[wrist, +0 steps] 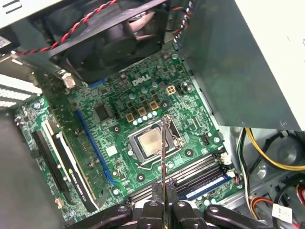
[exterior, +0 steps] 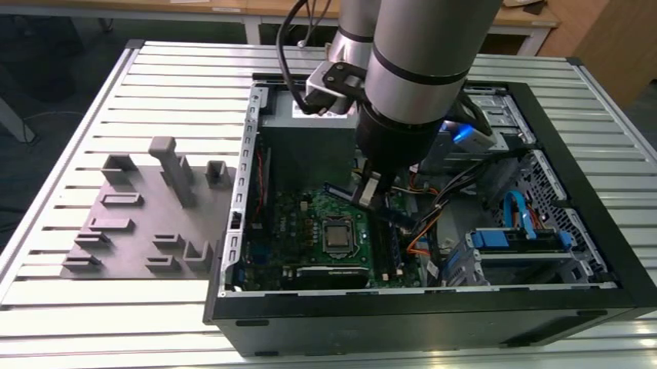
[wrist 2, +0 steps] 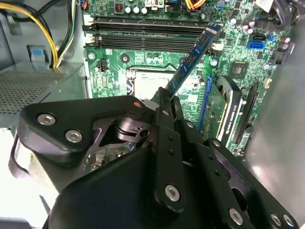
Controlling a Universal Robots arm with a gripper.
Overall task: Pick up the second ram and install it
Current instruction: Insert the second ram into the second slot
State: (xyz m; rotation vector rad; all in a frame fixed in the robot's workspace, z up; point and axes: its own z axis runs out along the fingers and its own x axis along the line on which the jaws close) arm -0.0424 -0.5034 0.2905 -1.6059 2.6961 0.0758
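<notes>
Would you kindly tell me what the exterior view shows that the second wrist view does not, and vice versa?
Exterior view: the grey tray on the slatted table, beside the open computer case, and the arm. Second wrist view: yellow cables beside a perforated metal panel. Both: the tool shut on the second ram above the green motherboard.
</notes>
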